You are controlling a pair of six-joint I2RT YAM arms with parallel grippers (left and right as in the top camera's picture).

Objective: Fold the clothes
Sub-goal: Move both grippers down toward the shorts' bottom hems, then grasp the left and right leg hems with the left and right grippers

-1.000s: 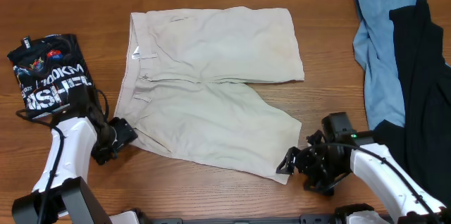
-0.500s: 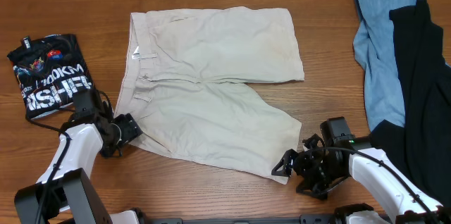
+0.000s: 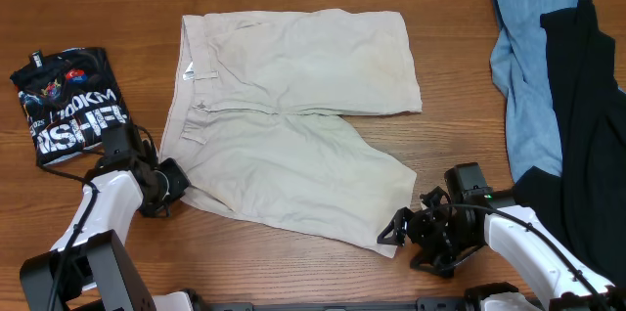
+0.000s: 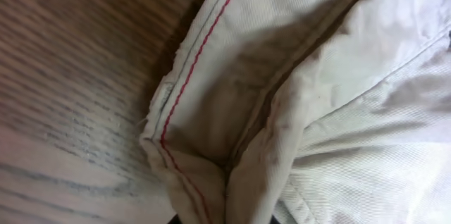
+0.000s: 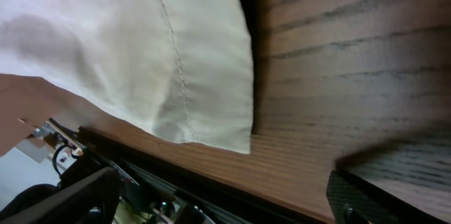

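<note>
While overhead shows the beige shorts (image 3: 293,125) lying flat mid-counter (image 3: 450,47), waistband to my left and legs to the right, left claw (image 3: 168,182) sits at the near waistband corner and right claw (image 3: 399,228) at the near leg's hem. Printed black tee (image 3: 70,104) far left; blue garment (image 3: 523,76) & black garment (image 3: 587,106) piled far right.

Left wrist cam: claw clenched on the waistband corner, red stitching (image 4: 204,48) puckering into the pinch.

Right wrist cam: jaws spread wide, hem corner (image 5: 211,111) btwn them, nothing gripped yet.

Fabric looks like light, soft, floppy cotton w/ a thicker waistband, so I'd hold seamed corners w/ both claws or it'll sag & crease.
</note>
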